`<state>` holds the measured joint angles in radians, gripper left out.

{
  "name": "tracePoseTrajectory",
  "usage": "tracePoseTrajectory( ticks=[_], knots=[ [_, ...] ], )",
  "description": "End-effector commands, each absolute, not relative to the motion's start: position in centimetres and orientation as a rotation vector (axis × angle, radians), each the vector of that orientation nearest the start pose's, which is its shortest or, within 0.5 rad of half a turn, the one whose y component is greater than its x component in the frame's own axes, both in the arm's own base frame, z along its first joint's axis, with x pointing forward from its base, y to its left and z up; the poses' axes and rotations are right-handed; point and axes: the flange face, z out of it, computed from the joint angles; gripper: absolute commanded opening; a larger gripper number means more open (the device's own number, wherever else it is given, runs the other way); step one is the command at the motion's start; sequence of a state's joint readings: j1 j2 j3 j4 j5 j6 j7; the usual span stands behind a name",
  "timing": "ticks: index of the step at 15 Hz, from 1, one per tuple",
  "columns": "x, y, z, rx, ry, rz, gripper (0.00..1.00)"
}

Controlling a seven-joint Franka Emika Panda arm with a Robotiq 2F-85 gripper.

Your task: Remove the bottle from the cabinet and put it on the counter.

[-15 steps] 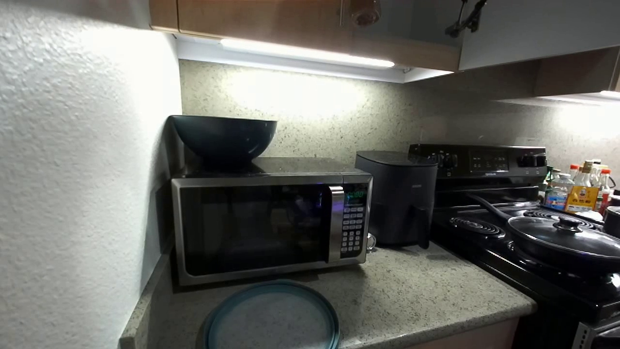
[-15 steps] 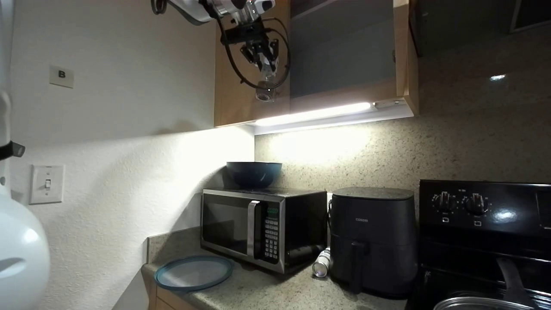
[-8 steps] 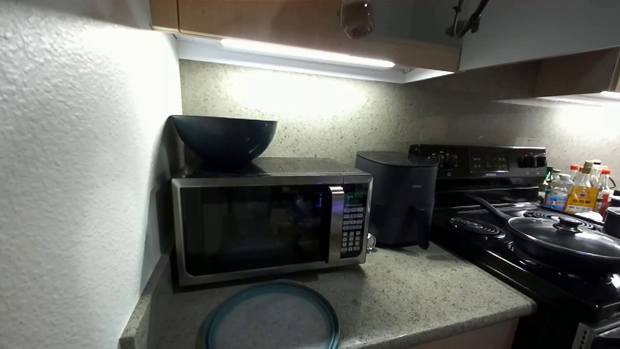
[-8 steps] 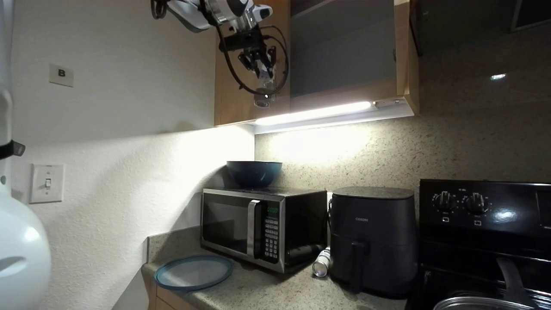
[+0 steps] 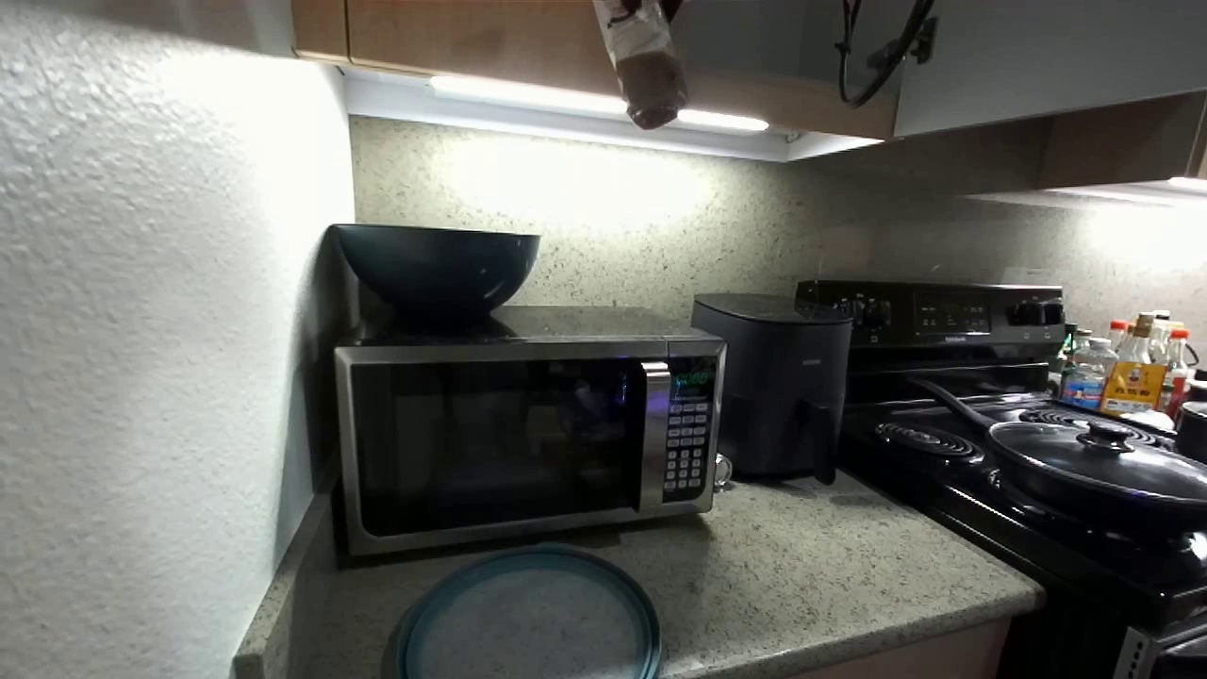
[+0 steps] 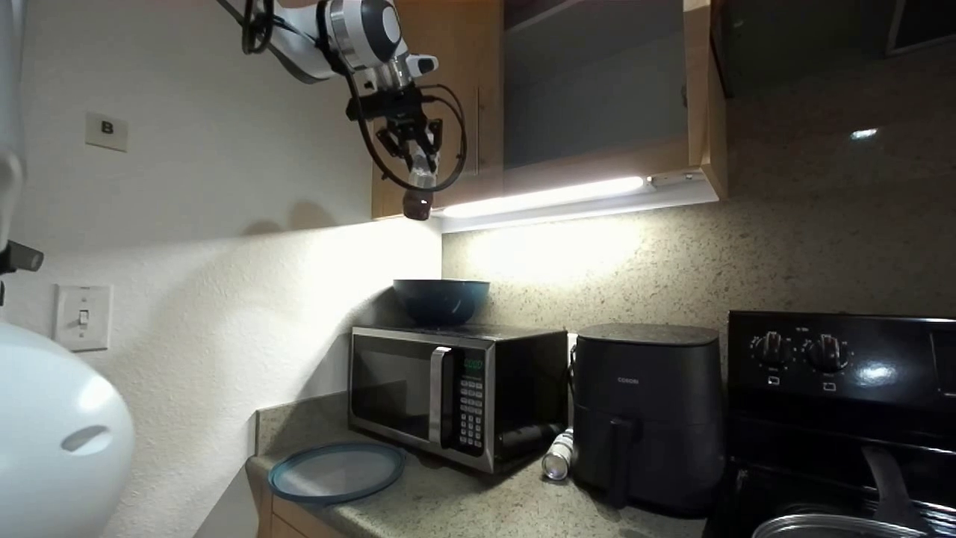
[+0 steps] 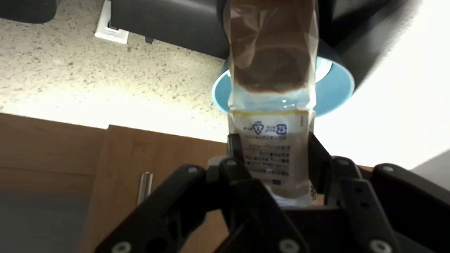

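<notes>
Two blue symbols [image 7: 257,128] on the held bottle [image 7: 272,102] show only in wrist view.

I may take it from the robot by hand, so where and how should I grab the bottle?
Probably grip the bottle around its brown-filled lower part, from below: that end sticks out, base down and tilted, while the gripper clamps higher up, at the label.

You can see a dark bowl [image 5: 436,271] which stands on the microwave [image 5: 500,448], a black air fryer [image 6: 648,418] just beside this microwave, a round blue-rimmed disc [image 5: 533,618] before it, and a covered pan [image 5: 1066,471] on the stove [image 5: 952,490].
</notes>
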<state>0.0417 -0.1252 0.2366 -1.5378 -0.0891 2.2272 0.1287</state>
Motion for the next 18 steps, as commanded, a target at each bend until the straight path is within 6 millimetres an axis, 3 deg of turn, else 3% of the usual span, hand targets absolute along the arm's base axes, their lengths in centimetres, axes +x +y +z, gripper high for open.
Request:
tracePoseTrajectory(
  ticks=[1, 2, 3, 7, 8, 11, 15, 18],
  knots=[
    [51.7, 15.1, 76.8, -2.803, -0.282, -1.110, 0.20],
    [51.8, 14.7, 76.5, -2.788, -0.271, -1.079, 0.20],
    [52.7, 15.8, 77.0, -2.805, -0.253, -1.123, 0.45],
    [53.0, 14.9, 76.2, -2.800, -0.236, -1.086, 0.45],
    [53.0, 14.9, 76.3, -2.799, -0.238, -1.087, 0.20],
    [52.4, 14.6, 74.1, -2.819, -0.159, -1.067, 0.20],
    [49.6, 13.1, 70.4, -2.862, 0.122, -0.983, 0.20],
    [45.9, 12.4, 68.2, -2.859, 0.379, -0.915, 0.20]
  ],
)
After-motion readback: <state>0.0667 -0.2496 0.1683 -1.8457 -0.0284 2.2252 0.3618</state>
